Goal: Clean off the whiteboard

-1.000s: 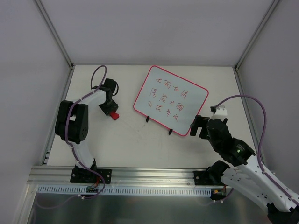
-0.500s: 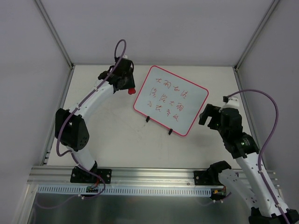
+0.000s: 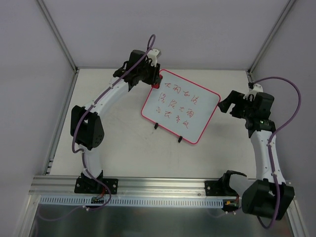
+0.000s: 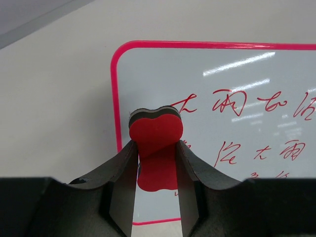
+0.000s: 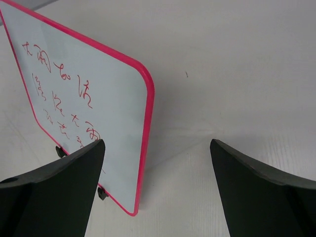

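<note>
Whiteboard (image 3: pixel 180 106) stood propped at a tilt in the middle of the bench (image 3: pixel 118 148). Its two small black feet (image 3: pixel 156 126) sat under the near edge, so the written face leaned up toward the arms, which would suit wiping from above. Its thin red-pink frame had rounded corners, and three rows of red handwriting covered the white face, none of it wiped. A little farther out, the right end effector (image 5: pixel 157 143) hung just beside the board's right edge, its jaws wide apart with nothing between them. It seemed placed there to steady the board against a push from the other side. Farthest off, at the board's far left corner, the left end effector (image 4: pixel 155 148) was clamped on a small red eraser (image 4: pixel 155 129) with a dark layer on its far side, poised at the start of the top row. Whether the eraser was touching the surface could not be told from either view.
</note>
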Robot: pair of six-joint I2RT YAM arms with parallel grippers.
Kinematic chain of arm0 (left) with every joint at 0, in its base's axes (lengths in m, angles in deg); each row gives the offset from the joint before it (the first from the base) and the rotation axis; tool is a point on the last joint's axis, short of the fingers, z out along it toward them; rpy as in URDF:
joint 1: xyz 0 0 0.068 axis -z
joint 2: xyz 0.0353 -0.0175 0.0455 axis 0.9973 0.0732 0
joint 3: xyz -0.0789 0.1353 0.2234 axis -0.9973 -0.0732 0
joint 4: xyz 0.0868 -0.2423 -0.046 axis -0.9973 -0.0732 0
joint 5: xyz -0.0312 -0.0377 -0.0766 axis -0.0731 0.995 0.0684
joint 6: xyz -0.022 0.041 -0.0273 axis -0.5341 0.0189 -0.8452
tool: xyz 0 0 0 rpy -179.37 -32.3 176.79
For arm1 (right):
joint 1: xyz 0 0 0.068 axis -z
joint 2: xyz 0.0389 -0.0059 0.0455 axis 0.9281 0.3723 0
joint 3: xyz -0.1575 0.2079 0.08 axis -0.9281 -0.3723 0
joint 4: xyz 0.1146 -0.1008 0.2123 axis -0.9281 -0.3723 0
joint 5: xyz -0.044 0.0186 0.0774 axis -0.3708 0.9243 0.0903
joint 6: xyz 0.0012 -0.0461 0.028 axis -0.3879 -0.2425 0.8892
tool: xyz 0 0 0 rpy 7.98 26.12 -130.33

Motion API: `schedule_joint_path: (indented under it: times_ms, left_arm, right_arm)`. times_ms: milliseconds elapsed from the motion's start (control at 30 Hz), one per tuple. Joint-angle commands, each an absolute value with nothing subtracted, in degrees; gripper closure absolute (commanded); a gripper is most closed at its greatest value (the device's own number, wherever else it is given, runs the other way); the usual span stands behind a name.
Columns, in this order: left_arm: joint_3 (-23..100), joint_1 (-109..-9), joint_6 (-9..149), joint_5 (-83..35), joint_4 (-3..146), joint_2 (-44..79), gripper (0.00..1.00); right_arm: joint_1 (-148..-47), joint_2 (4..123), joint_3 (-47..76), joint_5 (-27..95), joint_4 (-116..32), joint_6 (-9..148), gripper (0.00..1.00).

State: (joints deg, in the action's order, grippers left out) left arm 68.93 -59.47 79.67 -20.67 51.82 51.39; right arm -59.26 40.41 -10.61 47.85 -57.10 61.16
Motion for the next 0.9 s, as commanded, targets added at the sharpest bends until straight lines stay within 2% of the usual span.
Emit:
schedule_joint_path:
  times_ms: [0,167,433,867]
  left_arm:
    - [73.2,-59.0,84.4,-14.6,55.0,52.8,1.0]
    - [74.1,-58.7,85.6,-13.9,55.1,54.0,1.0]
    - [73.0,-58.1,88.0,-15.6,55.2,54.4,1.0]
    - [74.3,-57.6,91.2,-17.6,57.7,57.2,1.0]
  right_arm:
    - [-55.6,47.1,-7.2,63.9,-51.0,57.9,0.1]
    - [-55.1,51.9,-4.8,66.9,-48.7,54.0,0.12]
    - [-55.0,60.0,-1.7,71.4,-46.8,51.5,0.24]
    - [-54.8,66.4,-0.8,78.6,-41.8,52.0,0.59]
